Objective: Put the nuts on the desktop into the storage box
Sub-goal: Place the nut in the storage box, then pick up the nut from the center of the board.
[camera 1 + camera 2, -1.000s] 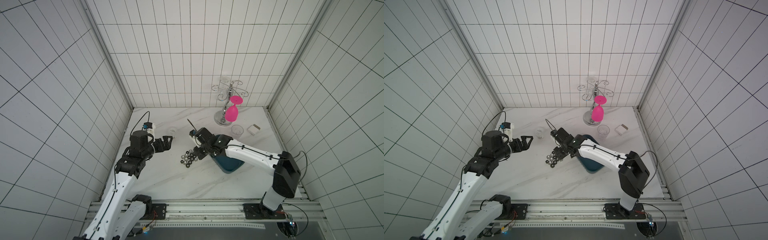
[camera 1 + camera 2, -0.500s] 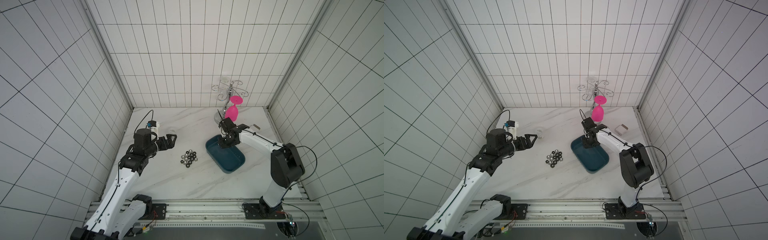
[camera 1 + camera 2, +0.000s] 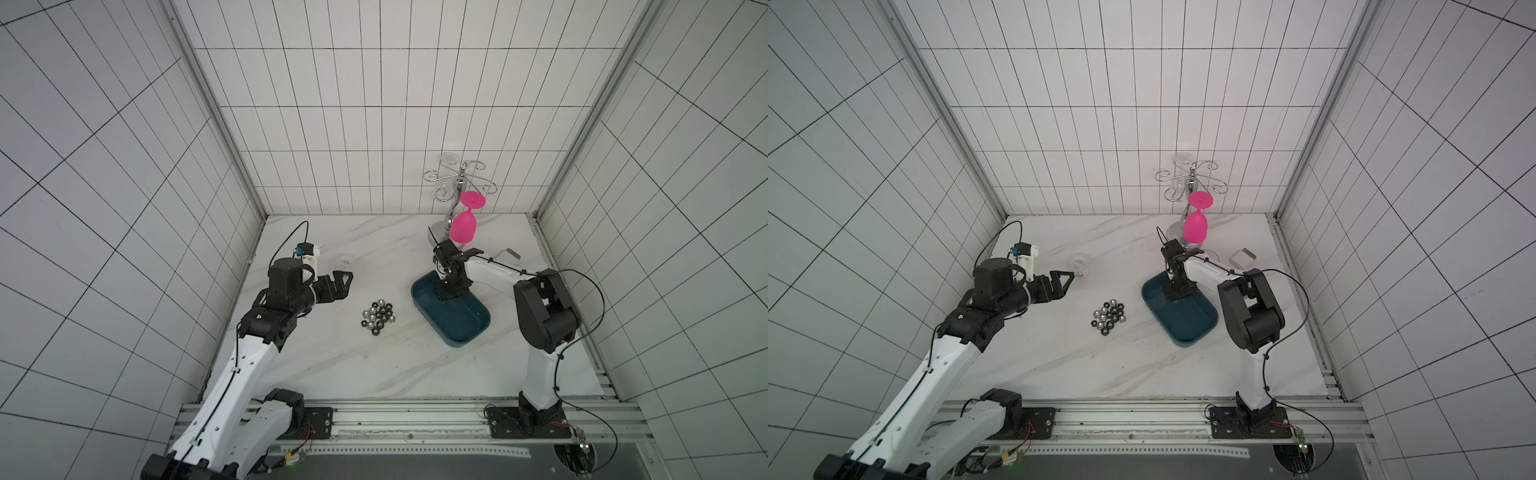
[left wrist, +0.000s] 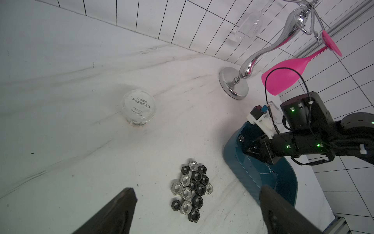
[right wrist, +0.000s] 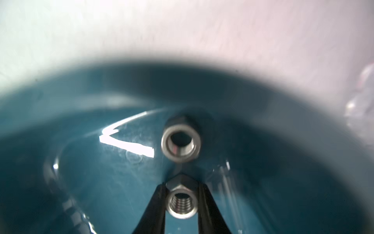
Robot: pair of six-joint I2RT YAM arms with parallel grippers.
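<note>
Several silver and black nuts [image 3: 377, 318] [image 3: 1108, 318] [image 4: 191, 190] lie packed together on the white marble desktop [image 3: 332, 365]. To their right stands the teal storage box [image 3: 457, 322] [image 3: 1190, 326] [image 4: 236, 166] [image 5: 81, 162]. My right gripper [image 3: 446, 293] [image 3: 1173, 293] [image 5: 181, 185] reaches down into the box's far end, shut on a silver nut [image 5: 182, 206] just above the floor. Another silver nut [image 5: 180, 142] [image 4: 241, 138] lies on the box floor ahead of it. My left gripper [image 3: 343, 282] [image 3: 1065, 280] [image 4: 197, 190] hovers open, up and left of the pile.
A clear plastic cup [image 3: 345, 262] [image 3: 1080, 262] [image 4: 138, 109] stands behind the left gripper. A chrome glass rack [image 3: 457, 183] with a hanging pink goblet [image 3: 462, 226] is at the back right. A small white box [image 3: 510, 254] [image 3: 1242, 257] sits beside it.
The right gripper has swung from the nut pile over to the storage box and lowered into its far end with a nut. The left arm has edged forward a little.
</note>
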